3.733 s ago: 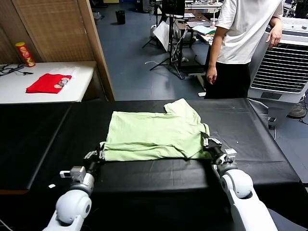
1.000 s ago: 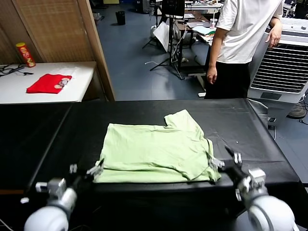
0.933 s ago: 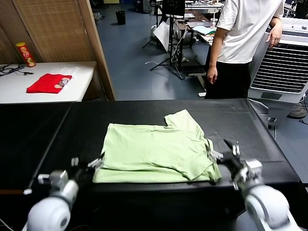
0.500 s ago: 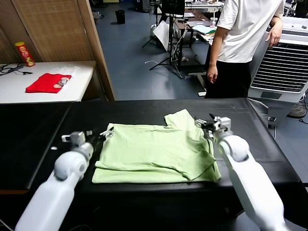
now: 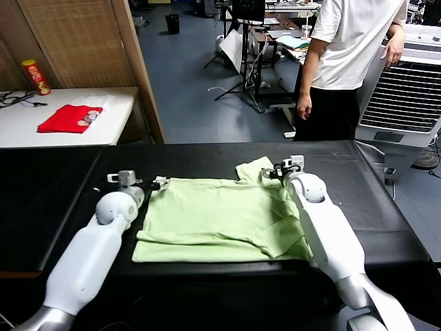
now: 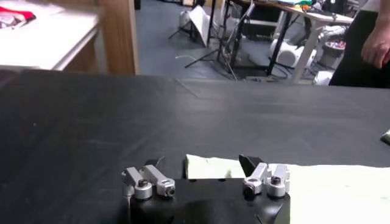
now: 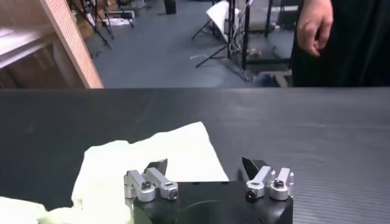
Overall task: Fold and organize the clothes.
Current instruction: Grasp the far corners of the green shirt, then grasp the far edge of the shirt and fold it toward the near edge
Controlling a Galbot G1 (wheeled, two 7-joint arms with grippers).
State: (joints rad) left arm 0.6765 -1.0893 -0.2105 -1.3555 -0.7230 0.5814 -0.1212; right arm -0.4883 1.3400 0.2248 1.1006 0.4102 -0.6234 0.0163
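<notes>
While the pale green T-shirt [image 5: 220,219] lies half-folded on the black table [image 5: 62,186], head view shows both arms reaching its far edge: left gripper [image 5: 160,183] at the far-left corner, right gripper [image 5: 271,172] at the sleeve.

Left wrist view: jaws spread, unclenched, shirt edge [image 6: 219,167] between them.

Right wrist view: jaws apart over the sleeve [image 7: 164,149], nothing pinched.

Judgement: grasp step for next fold; both must close on fabric.

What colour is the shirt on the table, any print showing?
Pale light green T-shirt, plain on the side facing up; no print visible. Head view shows it best.
</notes>
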